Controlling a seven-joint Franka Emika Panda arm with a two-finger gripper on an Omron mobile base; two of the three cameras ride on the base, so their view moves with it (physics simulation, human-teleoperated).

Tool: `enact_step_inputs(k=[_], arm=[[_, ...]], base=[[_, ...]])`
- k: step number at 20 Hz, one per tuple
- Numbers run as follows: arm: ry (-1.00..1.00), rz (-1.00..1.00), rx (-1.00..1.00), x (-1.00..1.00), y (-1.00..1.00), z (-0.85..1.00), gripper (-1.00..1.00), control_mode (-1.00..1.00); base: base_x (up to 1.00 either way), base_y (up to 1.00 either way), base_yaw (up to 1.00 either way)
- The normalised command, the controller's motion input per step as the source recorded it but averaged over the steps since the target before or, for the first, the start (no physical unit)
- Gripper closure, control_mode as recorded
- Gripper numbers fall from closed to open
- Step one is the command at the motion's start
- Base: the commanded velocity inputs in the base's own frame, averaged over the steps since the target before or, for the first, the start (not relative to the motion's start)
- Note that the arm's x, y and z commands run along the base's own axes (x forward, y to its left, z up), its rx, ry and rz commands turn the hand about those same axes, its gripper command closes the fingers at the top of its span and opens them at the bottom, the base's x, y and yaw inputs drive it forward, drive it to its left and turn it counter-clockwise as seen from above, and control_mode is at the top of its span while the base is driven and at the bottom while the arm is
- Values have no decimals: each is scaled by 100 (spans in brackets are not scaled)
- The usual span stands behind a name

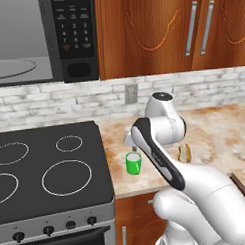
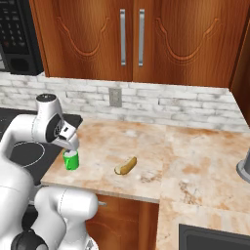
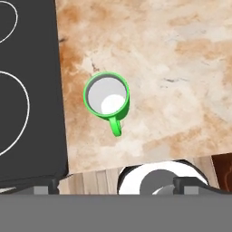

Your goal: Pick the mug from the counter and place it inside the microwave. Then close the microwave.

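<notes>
- A rendered kitchen: reddish-brown wooden cabinets (image 2: 132, 39) over a pale brick backsplash, and a beige, tan-marbled stone desk (image 2: 195, 146) beside a black stovetop with white ring burners (image 1: 46, 172).
- The small bright green cylindrical mug (image 1: 133, 163) stands upright on the desk near its front edge, just beside the stovetop, not yet picked up.
- The large black boxy microwave with a keypad panel (image 1: 74, 36) hangs at about 10 o'clock from the mug, its grey interior showing (so the door looks open).
- Nothing of the task is done: grasp, placing and closing are all left.
- The pincer (image 3: 117, 186) hovers above the mug, fingers spread wide, holding nothing.
- The mug's long axis is vertical, mouth up; in the hand view its handle points to about 6 o'clock.
- A small brown-and-yellow food item (image 2: 126, 166) lies near the mug.
</notes>
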Motion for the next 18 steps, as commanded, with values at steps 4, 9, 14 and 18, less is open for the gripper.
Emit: enact_step_inputs(k=[4,9,14,18], arm=[[0,5,0,13,6,-15,-100,-100],[0,0,0,5,0,-21,-100,-100],[2,0,0,1,0,-29,-100,-100],[1,0,0,0,0,-25,-100,-100]], base=[[0,0,0],[0,0,0],[0,0,0],[0,0,0]])
